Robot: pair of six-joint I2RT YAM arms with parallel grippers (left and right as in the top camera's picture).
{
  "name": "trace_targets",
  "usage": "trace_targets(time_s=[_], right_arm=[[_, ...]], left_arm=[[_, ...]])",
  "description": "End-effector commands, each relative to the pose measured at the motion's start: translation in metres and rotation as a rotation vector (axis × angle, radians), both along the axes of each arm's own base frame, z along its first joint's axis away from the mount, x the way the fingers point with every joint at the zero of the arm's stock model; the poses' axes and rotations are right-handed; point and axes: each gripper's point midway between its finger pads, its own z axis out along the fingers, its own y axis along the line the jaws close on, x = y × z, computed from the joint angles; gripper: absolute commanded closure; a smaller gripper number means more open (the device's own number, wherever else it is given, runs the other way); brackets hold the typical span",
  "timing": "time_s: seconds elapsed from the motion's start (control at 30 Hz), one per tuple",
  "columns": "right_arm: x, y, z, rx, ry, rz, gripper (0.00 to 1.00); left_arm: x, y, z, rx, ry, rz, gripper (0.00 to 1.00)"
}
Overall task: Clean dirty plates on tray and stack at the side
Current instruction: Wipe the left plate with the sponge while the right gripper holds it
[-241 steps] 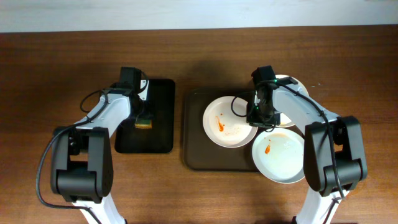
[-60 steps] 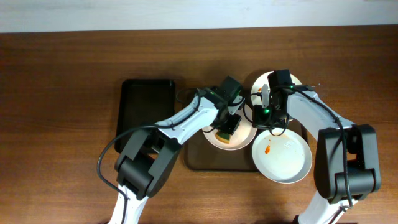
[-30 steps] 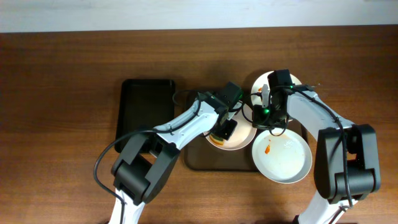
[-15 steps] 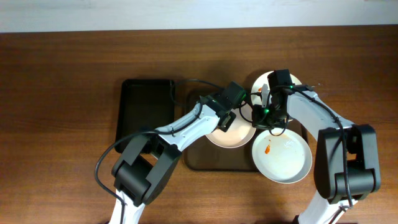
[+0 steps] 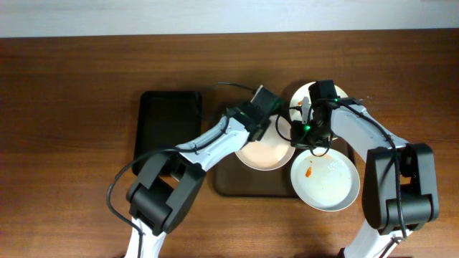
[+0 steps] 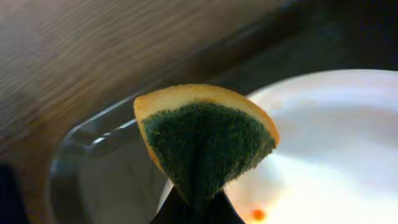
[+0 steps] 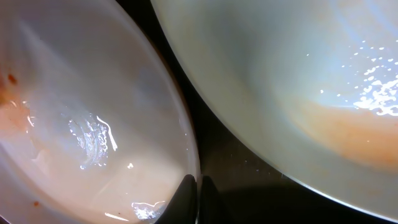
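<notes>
Clearly, the left end effector (image 6: 194,208) is pinching a sponge (image 6: 205,140), yellow with a green scouring face. The green face points away from the middle plate (image 6: 323,137), I think so that the yellow side can rub the sauce. The right end effector (image 7: 194,196) is pressed together on the rim of this same plate, most likely to keep it from sliding on the brown tray (image 5: 226,179) during the wiping. All three plates lie on or over this tray; none is stacked yet at the side on the bench (image 5: 72,86).

The left wrist view shows a small orange spot (image 6: 257,214) on the plate near the sponge, which the overhead view does not show. Whether the sponge touches the plate I cannot tell. Only the overhead view gives the layout: the smeared plate (image 5: 324,179) in front, the far plate (image 5: 297,97) partly under the right arm, and the black tray (image 5: 168,132) apart on the left.
</notes>
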Motion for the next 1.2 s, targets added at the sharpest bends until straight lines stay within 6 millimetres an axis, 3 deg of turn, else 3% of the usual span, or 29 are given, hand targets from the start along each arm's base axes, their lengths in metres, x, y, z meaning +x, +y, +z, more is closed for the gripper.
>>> trace_targets(time_s=[0.0,0.07,0.17,0.37,0.47,0.53,0.67,0.9,0.97,1.07,1.17], right_arm=[[-0.002,0.002,0.0,0.001,0.001,0.01,0.96],[-0.002,0.002,0.0,0.001,0.001,0.01,0.96],[-0.001,0.002,0.0,0.001,0.0,0.01,0.96],[-0.001,0.002,0.0,0.001,0.0,0.01,0.96],[-0.001,0.002,0.0,0.002,-0.002,0.01,0.96],[-0.001,0.002,0.0,0.002,-0.002,0.01,0.96],[-0.001,0.002,0.0,0.002,-0.002,0.01,0.96],[-0.001,0.002,0.0,0.002,-0.002,0.01,0.96],[-0.001,0.002,0.0,0.002,-0.002,0.01,0.96],[-0.001,0.002,0.0,0.002,-0.002,0.01,0.96],[-0.001,0.002,0.0,0.002,-0.002,0.01,0.96]], left_arm=[[0.036,0.017,0.052,-0.127,-0.061,0.075,1.0],[0.028,0.001,0.069,-0.285,0.026,-0.009,1.0],[0.008,-0.017,0.065,-0.426,0.168,-0.084,1.0],[0.01,-0.055,0.036,-0.486,0.164,-0.094,1.0],[0.003,-0.071,0.036,-0.486,0.154,-0.126,1.0],[0.008,-0.067,0.033,-0.434,0.105,-0.091,1.0],[0.012,-0.078,0.021,-0.433,0.075,-0.1,1.0],[0.043,-0.06,-0.009,-0.334,-0.051,0.009,1.0],[0.048,-0.049,-0.01,-0.291,-0.08,0.046,1.0],[0.062,-0.018,-0.006,-0.172,-0.169,0.151,1.0],[0.066,0.002,0.011,-0.126,-0.196,0.2,1.0]])
